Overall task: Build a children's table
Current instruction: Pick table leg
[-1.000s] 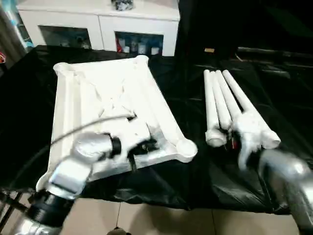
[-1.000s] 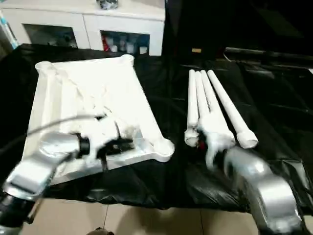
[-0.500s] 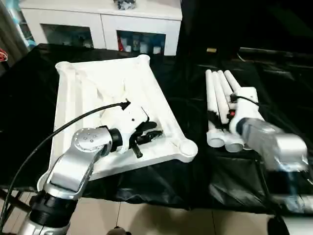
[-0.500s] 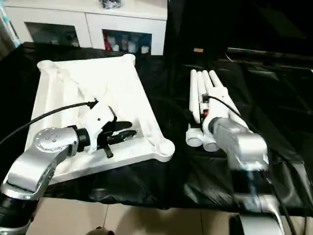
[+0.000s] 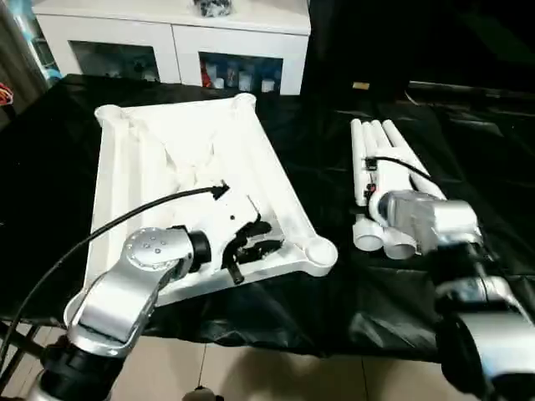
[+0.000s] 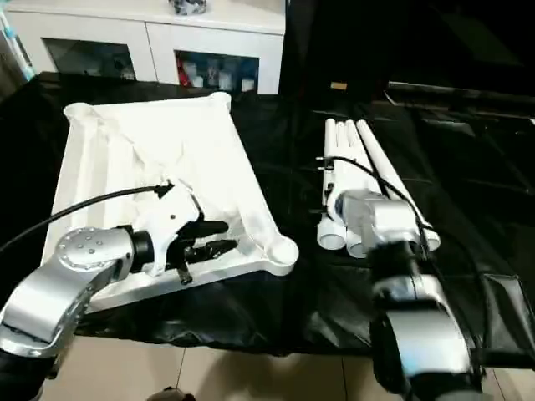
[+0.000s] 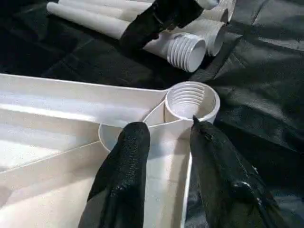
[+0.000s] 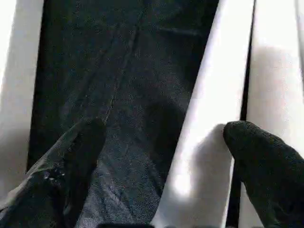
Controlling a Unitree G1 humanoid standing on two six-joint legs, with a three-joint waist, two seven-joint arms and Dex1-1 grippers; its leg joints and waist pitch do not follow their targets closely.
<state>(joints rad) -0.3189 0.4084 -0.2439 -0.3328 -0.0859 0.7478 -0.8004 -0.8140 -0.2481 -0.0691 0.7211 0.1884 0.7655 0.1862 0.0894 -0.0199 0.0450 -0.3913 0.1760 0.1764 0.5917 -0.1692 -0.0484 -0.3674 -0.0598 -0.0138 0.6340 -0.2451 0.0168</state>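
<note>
White plastic tabletop [image 5: 180, 184] lies underside up on the black-sheeted table [image 5: 334, 284], legs [image 5: 380, 180] bundled to its right. Left hand [image 7: 164, 137], part open, holds nothing and straddles the rim beside the near corner socket [image 7: 190, 102]. Right hand [image 8: 156, 156] spread wide over one leg, not clamped. Step: leg pickup. Next: close on leg, carry to socket.

My fingers [image 7: 124, 175] were black, forearms silver; table top [image 5: 159, 167] and legs [image 5: 380, 167] were plain white on a glossy black sheet [image 5: 334, 301], cabinet [image 5: 167, 33] white.
</note>
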